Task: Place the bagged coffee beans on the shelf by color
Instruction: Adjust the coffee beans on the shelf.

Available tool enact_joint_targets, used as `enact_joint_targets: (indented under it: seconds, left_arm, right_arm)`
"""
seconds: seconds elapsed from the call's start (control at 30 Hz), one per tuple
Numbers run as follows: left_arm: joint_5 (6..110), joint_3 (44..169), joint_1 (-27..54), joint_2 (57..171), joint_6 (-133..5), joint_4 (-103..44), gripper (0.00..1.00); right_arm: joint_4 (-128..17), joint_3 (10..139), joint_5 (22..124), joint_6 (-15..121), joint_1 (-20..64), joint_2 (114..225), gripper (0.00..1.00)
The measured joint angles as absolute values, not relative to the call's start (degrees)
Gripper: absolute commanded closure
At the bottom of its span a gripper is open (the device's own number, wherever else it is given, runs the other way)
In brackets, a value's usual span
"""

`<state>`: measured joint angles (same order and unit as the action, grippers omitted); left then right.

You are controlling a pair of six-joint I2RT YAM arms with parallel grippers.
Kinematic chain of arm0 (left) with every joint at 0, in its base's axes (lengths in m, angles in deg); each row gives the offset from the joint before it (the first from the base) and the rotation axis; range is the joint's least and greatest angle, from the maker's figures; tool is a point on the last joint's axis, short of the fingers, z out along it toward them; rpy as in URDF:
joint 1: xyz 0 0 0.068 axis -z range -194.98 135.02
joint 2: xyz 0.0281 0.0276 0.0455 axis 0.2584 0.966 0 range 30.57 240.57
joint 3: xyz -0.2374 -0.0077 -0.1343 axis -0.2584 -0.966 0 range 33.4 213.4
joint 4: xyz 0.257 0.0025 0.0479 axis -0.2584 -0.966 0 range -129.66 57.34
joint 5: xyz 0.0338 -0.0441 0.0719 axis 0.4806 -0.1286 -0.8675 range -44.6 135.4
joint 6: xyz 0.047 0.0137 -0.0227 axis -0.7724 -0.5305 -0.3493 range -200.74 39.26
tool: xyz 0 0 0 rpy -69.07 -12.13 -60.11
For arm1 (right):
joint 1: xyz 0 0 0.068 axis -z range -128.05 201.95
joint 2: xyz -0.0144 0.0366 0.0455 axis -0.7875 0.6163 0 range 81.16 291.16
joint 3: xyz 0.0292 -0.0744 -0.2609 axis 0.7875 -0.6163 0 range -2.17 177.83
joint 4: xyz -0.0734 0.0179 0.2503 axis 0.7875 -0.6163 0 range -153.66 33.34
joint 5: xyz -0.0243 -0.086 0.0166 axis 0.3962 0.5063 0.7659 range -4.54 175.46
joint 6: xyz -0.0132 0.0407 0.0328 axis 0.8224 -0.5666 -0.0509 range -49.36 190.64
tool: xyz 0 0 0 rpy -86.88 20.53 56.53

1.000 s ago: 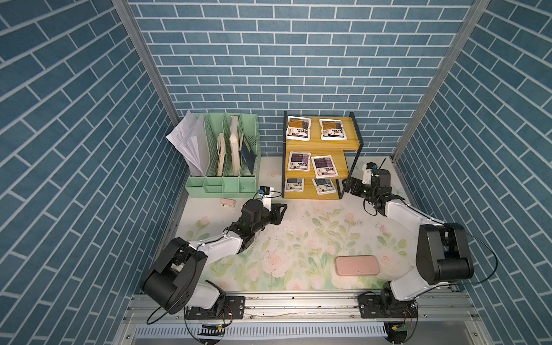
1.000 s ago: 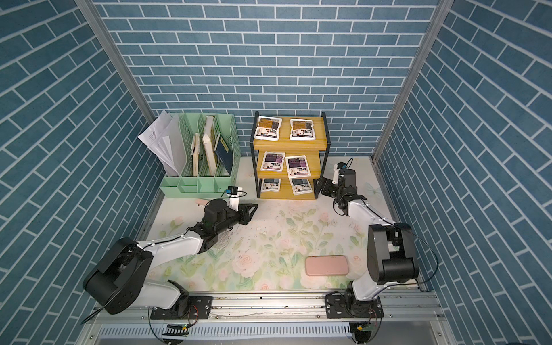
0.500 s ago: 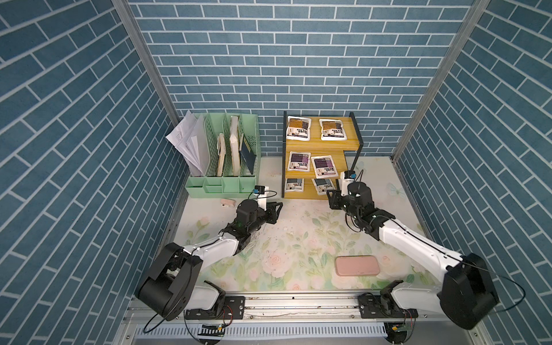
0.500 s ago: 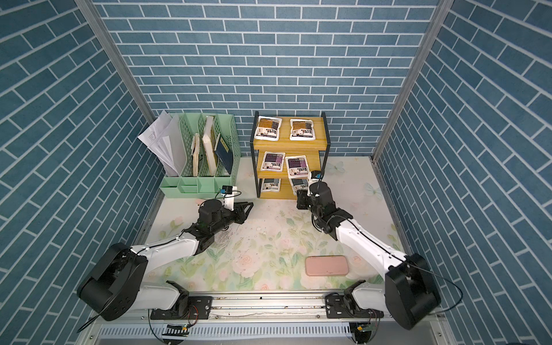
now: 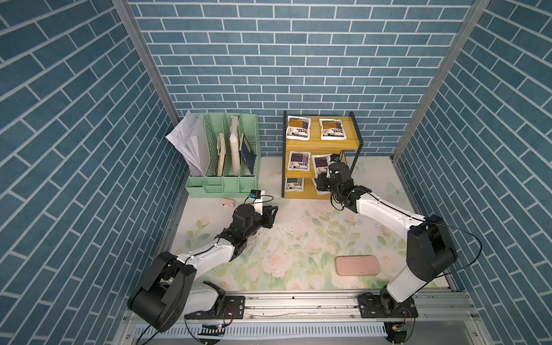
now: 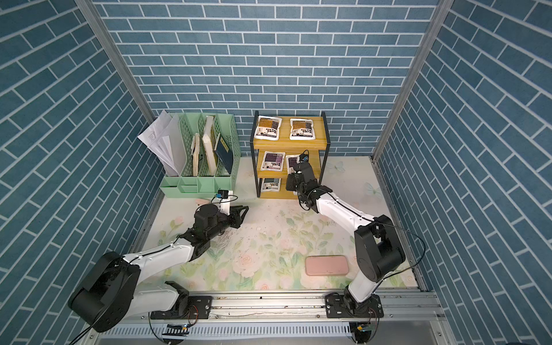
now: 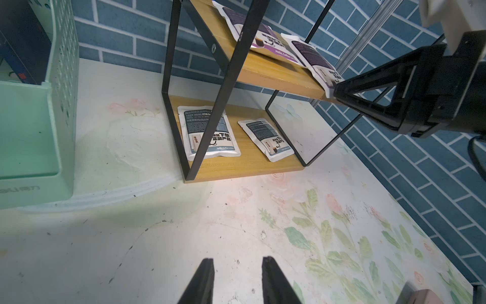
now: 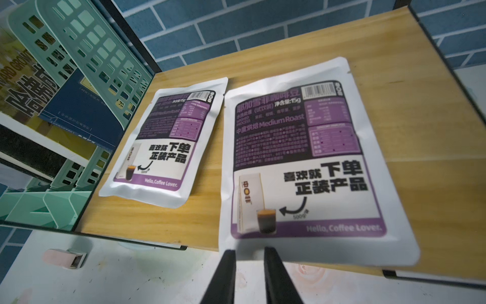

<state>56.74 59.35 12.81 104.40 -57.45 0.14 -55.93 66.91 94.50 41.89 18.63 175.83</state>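
Likely final tidy: purple pouch (image 8: 307,158) overhangs the middle board of the shelf (image 5: 298,174). At its front edge, right claw (image 8: 248,252) nearly closed, grip unclear; left claw (image 7: 238,260) part-open, empty. Next, I judge: ease pouch inward.

This is a staged robot test cell, not a lived-in room. Blue brick-print wall panels (image 5: 298,59) on aluminium posts (image 5: 145,56) enclose a floral counter (image 5: 298,239). Two robot arms (image 5: 209,257) are bolted to a metal rail (image 5: 298,304) along its front edge.

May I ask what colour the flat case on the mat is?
Pink case, clearest in both top views.
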Motion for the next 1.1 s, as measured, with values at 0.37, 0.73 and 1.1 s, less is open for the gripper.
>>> enact_joint_targets:
  seconds: [0.37, 0.73, 1.1]
  left_arm:
    - [56.8, 59.4, 12.1, 104.4, -58.3, -0.7, 0.64]
    - [57.2, 59.4, 11.6, 104.4, -58.3, -0.8, 0.64]
    - [57.3, 58.5, 11.5, 99.3, -56.5, -1.0, 0.28]
  right_arm:
    - [-56.1, 69.9, 94.4, 41.6, 18.2, 177.9, 0.71]
    - [-56.7, 71.9, 94.7, 41.3, 18.2, 179.2, 0.61]
    - [-53.1, 48.7, 91.2, 41.1, 18.2, 150.0, 0.39]
